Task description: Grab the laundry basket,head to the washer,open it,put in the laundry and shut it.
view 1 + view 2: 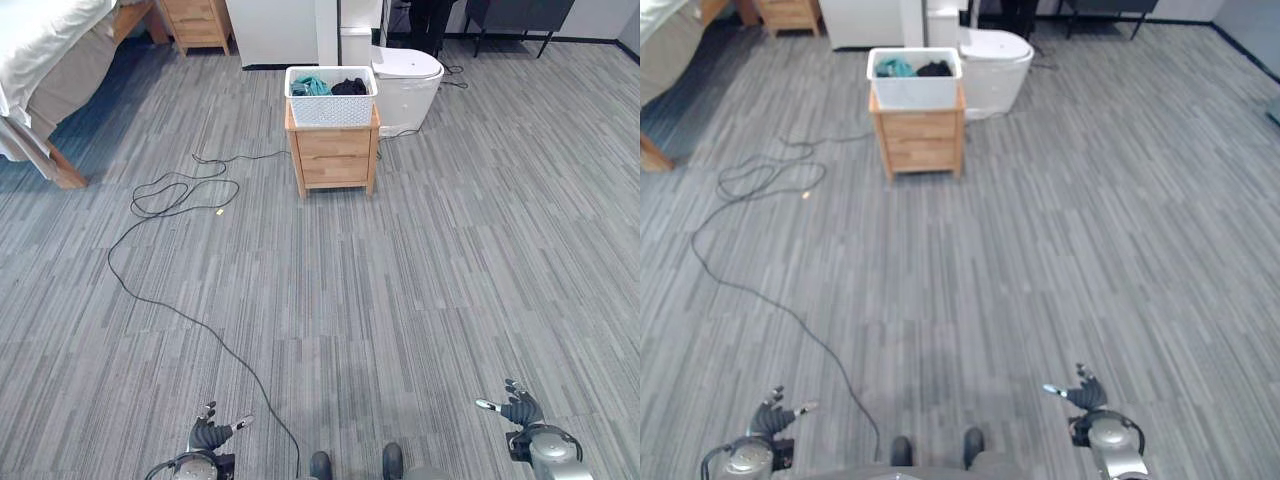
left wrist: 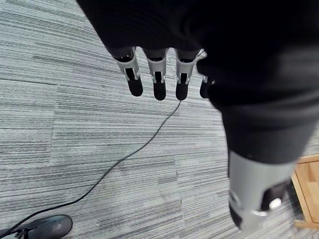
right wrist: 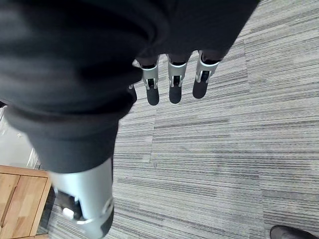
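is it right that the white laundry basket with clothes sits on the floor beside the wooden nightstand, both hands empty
Not quite: the laundry basket sits on top of the wooden nightstand, as the left eye view shows. The left hand and right hand are indeed empty, fingers relaxed.

Even, bright indoor light is falling from overhead, w/ no glare on the grey carpet [image 1: 450, 260]. Shadows are staying soft, darkest under the bed [image 1: 50, 60].
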